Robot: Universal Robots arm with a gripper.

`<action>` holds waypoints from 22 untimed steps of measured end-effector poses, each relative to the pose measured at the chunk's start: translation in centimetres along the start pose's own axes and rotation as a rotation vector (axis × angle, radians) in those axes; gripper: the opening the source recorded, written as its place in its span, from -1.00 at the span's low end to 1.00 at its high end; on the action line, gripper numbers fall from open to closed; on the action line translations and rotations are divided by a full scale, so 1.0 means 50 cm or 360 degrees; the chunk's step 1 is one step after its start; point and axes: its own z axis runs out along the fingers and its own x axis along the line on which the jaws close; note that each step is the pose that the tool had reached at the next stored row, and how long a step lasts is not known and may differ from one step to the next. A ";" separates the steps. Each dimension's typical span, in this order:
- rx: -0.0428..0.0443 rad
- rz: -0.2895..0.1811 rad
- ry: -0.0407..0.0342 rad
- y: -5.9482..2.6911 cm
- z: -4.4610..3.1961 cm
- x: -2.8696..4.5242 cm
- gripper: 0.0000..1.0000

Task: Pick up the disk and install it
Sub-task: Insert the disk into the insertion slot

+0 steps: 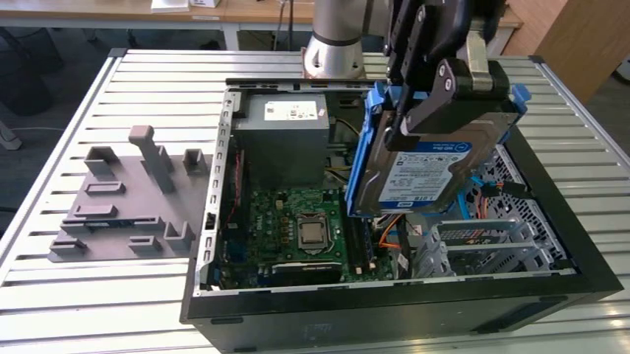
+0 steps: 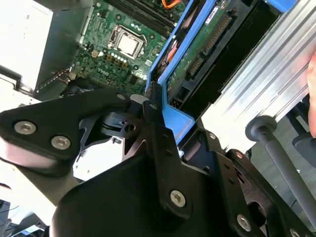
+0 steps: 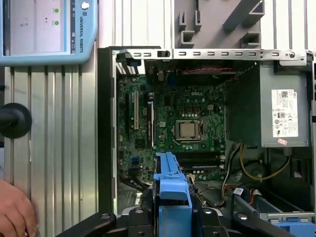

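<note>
The gripper (image 1: 448, 110) pinches the disk (image 1: 418, 173) at its blue-railed upper end, holding it tilted, label outward, above the open computer case (image 1: 394, 313) on a slatted metal table (image 1: 59, 295). Beneath it sit the motherboard (image 1: 295, 221) and the grey power supply (image 1: 285, 140). In the first wrist view, a person's hand (image 3: 15, 215) lies on the table near the case.

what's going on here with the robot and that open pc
The robot arm's gripper is clamped on the hard drive, a silver one with blue side rails, holding it tilted in the air over the open computer case. The drive is not yet installed: it hangs above the metal drive bay, next to the motherboard. A person's hand is over the table beside the case.
</note>
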 end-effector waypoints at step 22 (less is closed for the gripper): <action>0.0020 -0.0001 -0.0001 -0.084 0.020 0.036 -0.27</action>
